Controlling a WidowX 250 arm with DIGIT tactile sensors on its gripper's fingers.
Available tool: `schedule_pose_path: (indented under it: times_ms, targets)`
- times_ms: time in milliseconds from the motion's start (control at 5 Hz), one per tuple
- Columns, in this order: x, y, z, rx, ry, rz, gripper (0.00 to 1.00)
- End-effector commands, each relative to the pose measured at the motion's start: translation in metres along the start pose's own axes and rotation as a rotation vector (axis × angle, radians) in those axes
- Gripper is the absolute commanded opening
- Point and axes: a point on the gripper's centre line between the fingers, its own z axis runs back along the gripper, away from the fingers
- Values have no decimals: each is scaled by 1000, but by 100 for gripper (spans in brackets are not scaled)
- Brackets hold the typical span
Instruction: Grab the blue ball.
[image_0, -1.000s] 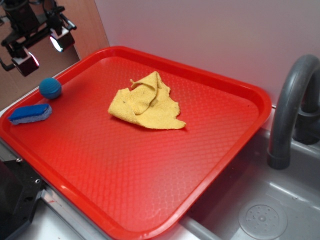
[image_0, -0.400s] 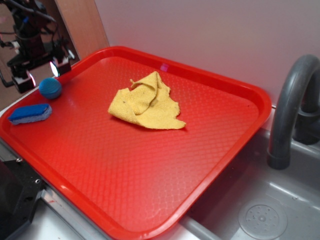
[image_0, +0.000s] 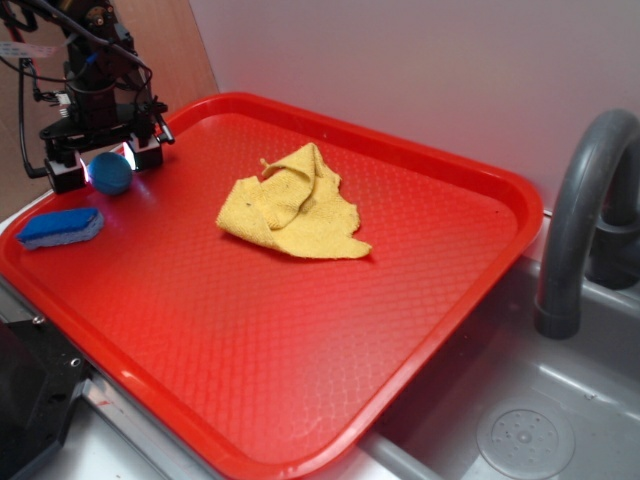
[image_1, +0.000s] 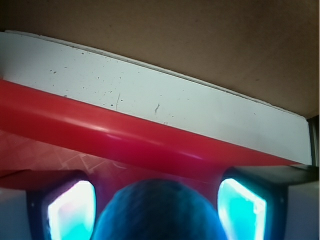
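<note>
**Red tray beside the sink: your inventory**

Nearest you: grey sink basin (image_0: 530, 420) with its curved faucet (image_0: 585, 210). The red tray (image_0: 300, 370) holds a crumpled yellow cloth (image_0: 292, 208) mid-tray and a blue-and-white block (image_0: 60, 227) at the left edge. At the far-left corner, the blue ball (image_0: 111, 173) sits between your gripper (image_0: 104, 160)'s spread fingers (image_1: 72, 210), jaws wide, not gripping. Behind: white wall (image_0: 420, 70), brown panel (image_1: 200, 45). No legible writing.

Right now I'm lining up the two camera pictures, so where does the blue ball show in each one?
Exterior: the blue ball sits at the far left corner of the red tray, between the fingers of the open hand.
Wrist: the ball fills the bottom centre, a lit finger on each side.
Shared landmark: the tray's raised red rim, right behind the ball.
</note>
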Motion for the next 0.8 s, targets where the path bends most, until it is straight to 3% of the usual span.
schedule_pose_path:
  times_ms: [0,200,400,600]
  targets:
    - [12,8,14,-22,-29,-13,0]
    - [1,14,61,-94,-50,-4,0]
    - [-15,11,121,-405,104,-111,0]
    - [-36,14,183,-668,177,-310,0]
